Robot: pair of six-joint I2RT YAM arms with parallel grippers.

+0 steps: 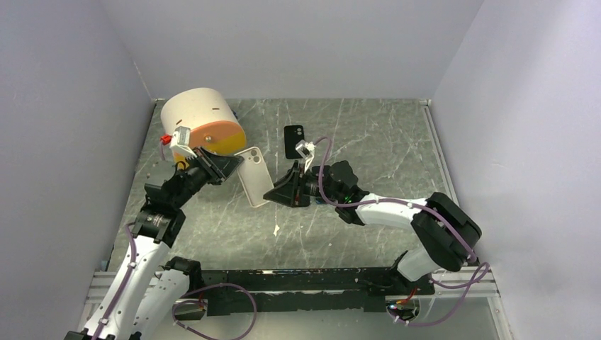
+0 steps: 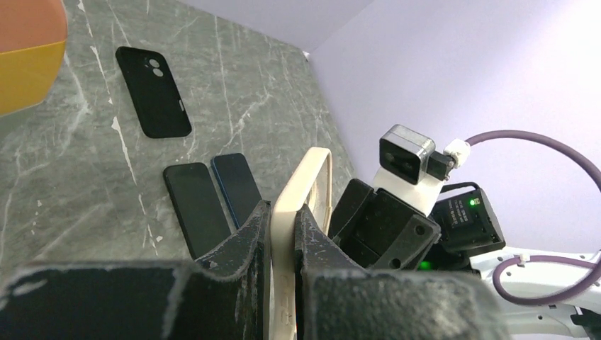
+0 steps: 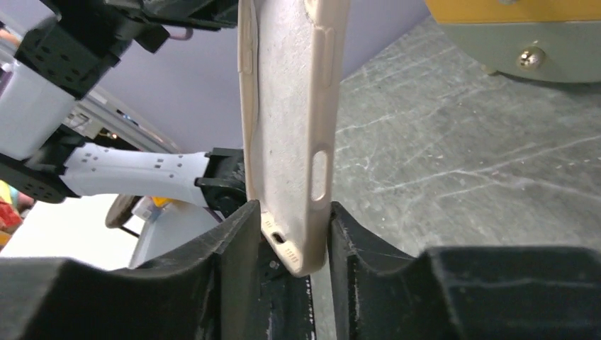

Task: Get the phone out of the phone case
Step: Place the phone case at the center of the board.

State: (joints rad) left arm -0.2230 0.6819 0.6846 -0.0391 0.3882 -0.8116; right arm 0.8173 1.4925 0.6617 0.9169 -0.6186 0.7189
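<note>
Top external: both jaws tight on cream case (image 1: 254, 176); black case (image 1: 293, 142), phones (image 2: 197, 209) nearby.

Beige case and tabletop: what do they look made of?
Beige case: probably silicone or soft rubber, matte, finely grainy skin with moulded button bumps and a rounded port cutout. Tabletop: looks like grey-green marble with white veins, low sheen; could equally be printed laminate or a mat.

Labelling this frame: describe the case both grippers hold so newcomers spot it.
Look to the middle of the grey marbled table. The beige case is off the surface, left gripper and right gripper each clamping one end. The black case and two phones nearby lie flat.
</note>
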